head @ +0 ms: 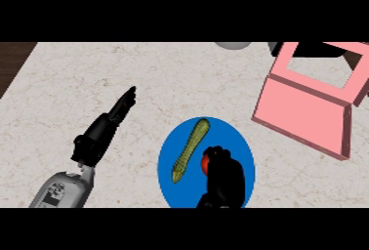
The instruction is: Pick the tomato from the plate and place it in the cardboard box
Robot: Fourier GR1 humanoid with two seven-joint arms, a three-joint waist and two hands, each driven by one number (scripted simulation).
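Observation:
A blue plate (171,146) lies near the counter's front edge in the head view. On it, a red tomato (205,162) peeks out at the left of my right hand (223,178). That hand covers most of the tomato, with its fingers curled over it. A long green vegetable (190,149) lies on the plate's left half. The box (310,105) at the upper right is pink, with an open top. My left hand (108,124) rests to the left of the plate, fingers straight and pointing away, holding nothing.
A grey rounded object (232,45) sits at the counter's far edge, cut off by the view. Dark wood (13,61) borders the counter at the far left. Pale speckled counter (180,83) lies between the plate and the box.

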